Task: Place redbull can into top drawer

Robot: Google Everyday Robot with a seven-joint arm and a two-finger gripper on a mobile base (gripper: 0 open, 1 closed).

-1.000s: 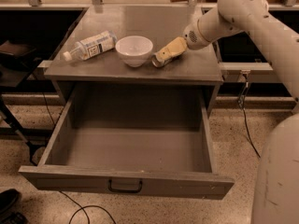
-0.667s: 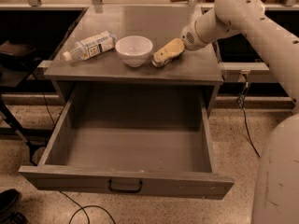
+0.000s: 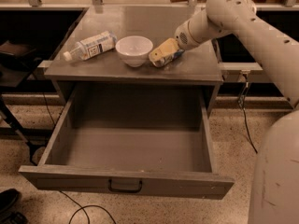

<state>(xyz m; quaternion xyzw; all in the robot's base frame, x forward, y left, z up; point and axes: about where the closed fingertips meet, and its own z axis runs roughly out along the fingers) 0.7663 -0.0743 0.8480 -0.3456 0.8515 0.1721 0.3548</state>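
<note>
The redbull can (image 3: 171, 59) is a small silver can with blue markings. It lies on the grey cabinet top (image 3: 196, 66), just right of the white bowl (image 3: 134, 49). My gripper (image 3: 162, 56) is down on the cabinet top right at the can and partly covers it. The arm reaches in from the upper right. The top drawer (image 3: 70, 178) is pulled wide open below the cabinet top, and nothing shows inside it. Its dark handle (image 3: 125, 186) is at the centre of the front panel.
A clear plastic bottle (image 3: 91, 45) with a white label lies on its side at the left of the cabinet top. My white robot body (image 3: 275, 171) fills the lower right. Cables (image 3: 84, 211) run on the floor by the drawer front, and dark shelving stands on both sides.
My gripper has moved a little to the left and down, closer onto the can beside the bowl. The bowl, bottle and drawer have not moved.
</note>
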